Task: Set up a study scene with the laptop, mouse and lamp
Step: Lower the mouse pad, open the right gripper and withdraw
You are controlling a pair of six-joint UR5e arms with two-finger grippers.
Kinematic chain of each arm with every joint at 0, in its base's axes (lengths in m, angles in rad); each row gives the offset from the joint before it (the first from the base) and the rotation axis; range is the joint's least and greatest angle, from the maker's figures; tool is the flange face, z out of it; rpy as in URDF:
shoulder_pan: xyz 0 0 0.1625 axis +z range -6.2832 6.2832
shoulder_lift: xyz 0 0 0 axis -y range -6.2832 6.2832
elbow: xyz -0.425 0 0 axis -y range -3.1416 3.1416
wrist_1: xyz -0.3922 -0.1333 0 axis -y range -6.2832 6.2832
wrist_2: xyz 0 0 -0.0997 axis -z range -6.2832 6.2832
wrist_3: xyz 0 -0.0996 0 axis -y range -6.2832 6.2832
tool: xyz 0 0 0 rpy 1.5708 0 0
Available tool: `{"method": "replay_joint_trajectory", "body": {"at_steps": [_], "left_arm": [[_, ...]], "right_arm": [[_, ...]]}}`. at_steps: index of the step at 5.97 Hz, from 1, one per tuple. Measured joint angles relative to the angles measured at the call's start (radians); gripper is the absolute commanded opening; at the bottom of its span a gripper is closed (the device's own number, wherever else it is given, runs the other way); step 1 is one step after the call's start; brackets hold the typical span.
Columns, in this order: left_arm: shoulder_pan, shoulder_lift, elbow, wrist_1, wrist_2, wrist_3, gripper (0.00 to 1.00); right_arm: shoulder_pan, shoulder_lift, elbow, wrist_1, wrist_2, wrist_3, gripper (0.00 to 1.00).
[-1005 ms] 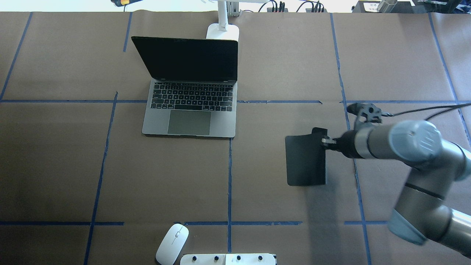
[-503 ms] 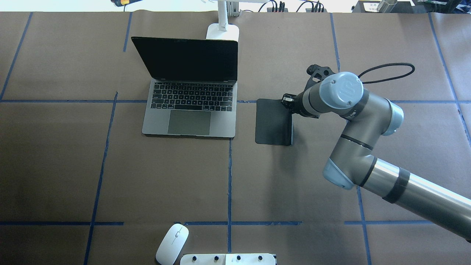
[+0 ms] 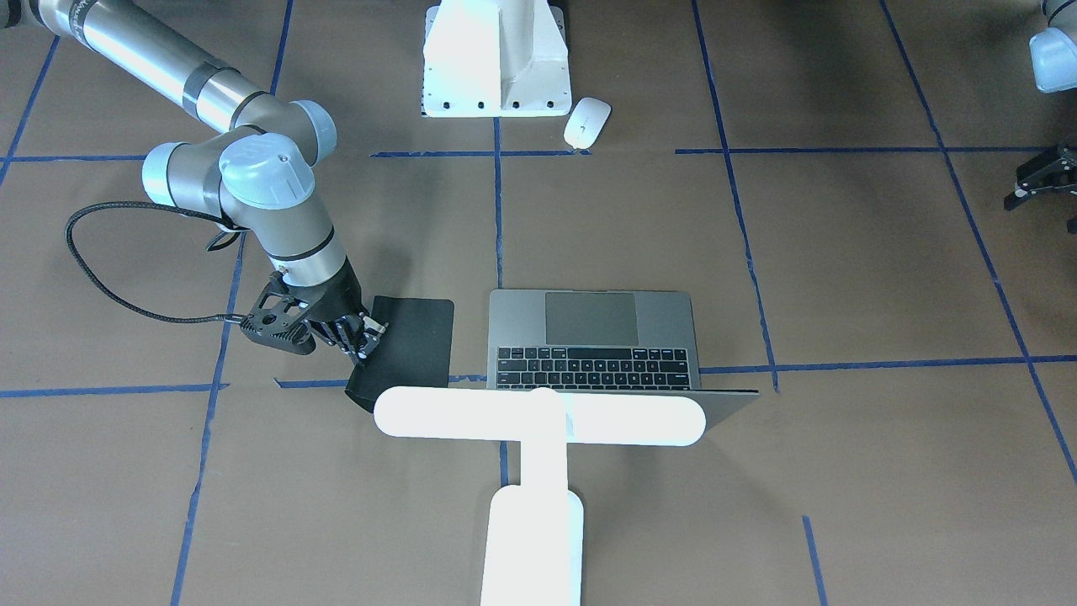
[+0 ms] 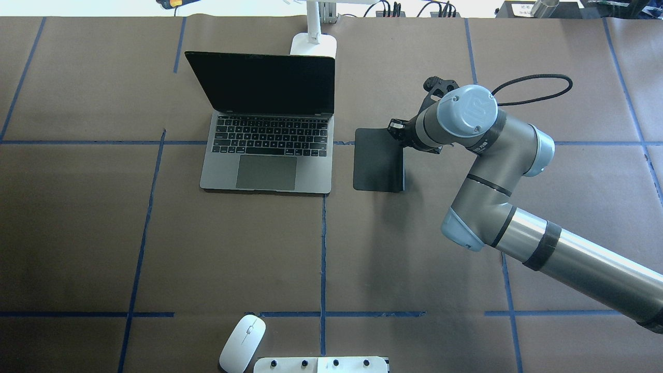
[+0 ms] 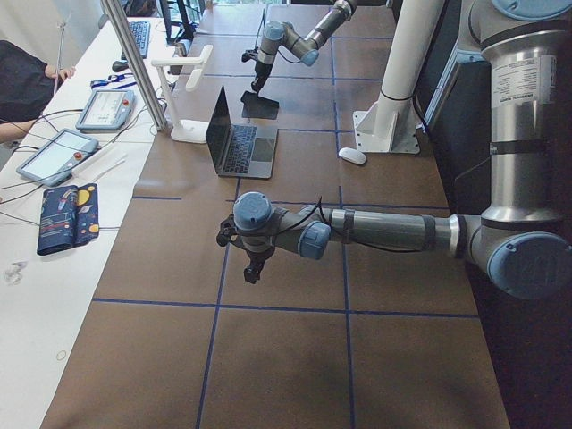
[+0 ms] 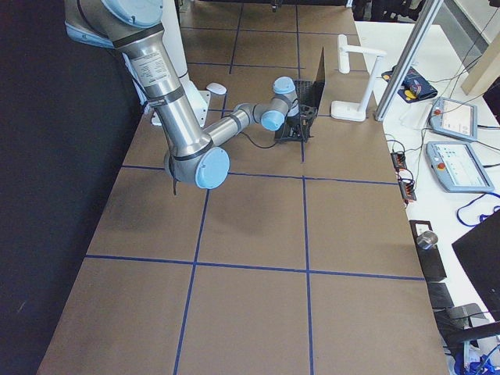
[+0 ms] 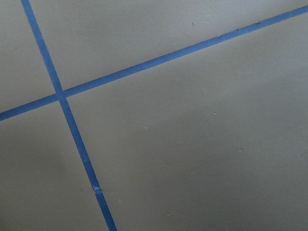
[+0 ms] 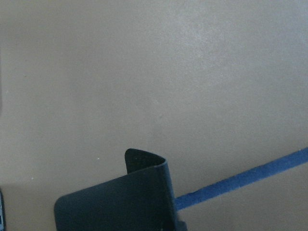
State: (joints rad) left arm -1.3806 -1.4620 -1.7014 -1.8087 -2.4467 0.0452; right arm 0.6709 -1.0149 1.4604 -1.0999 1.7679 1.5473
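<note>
The right fingers [image 3: 360, 337] pinch a curled corner of the black mat [image 4: 377, 163], just beside the open laptop [image 4: 269, 155] on the counter [image 4: 207, 248]. The left fingers [image 3: 1033, 177] hang spread, well apart. The mouse [image 4: 242, 342] lies by the pedestal [image 3: 496, 67].

1. with 12 o'clock away from the robot, the slim grey metal laptop [image 4: 267, 155] stands open on the brown paper-covered table [image 4: 77, 233].
2. the white t-shaped desk lamp [image 4: 313, 44] stands at the laptop's 12 o'clock, just behind its lid.
3. the black rectangular mat [image 4: 377, 160] is at the laptop's 3 o'clock, just beside it.
4. the small white oval mouse [image 4: 242, 343] lies at the laptop's 6 o'clock, well apart, just beside the white bolted pedestal [image 4: 321, 364], at its 9 o'clock.
</note>
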Motion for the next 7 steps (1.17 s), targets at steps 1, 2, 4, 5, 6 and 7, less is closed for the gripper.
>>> {"method": "replay_joint_trajectory", "body": {"at_steps": [1, 2, 4, 5, 6, 7], "left_arm": [[0.0, 0.0, 0.0, 0.0, 0.0, 0.0, 1.0], [0.0, -0.003, 0.0, 0.0, 0.0, -0.001, 1.0], [0.002, -0.021, -0.026, 0.0, 0.0, -0.013, 1.0], [0.006, -0.029, -0.074, 0.0, 0.001, -0.062, 1.0], [0.016, -0.029, -0.15, -0.01, 0.002, -0.126, 1.0], [0.049, -0.027, -0.219, -0.032, 0.007, -0.169, 1.0]], "right_arm": [[0.0, 0.016, -0.015, 0.0, 0.0, 0.0, 0.99], [0.0, 0.025, -0.023, -0.001, 0.004, -0.026, 1.0], [0.045, 0.018, -0.018, -0.035, 0.118, -0.179, 1.0], [0.098, 0.0, 0.016, -0.11, 0.208, -0.295, 1.0], [0.141, -0.039, 0.092, -0.231, 0.251, -0.448, 1.0], [0.173, -0.11, 0.203, -0.351, 0.264, -0.606, 1.0]]}}
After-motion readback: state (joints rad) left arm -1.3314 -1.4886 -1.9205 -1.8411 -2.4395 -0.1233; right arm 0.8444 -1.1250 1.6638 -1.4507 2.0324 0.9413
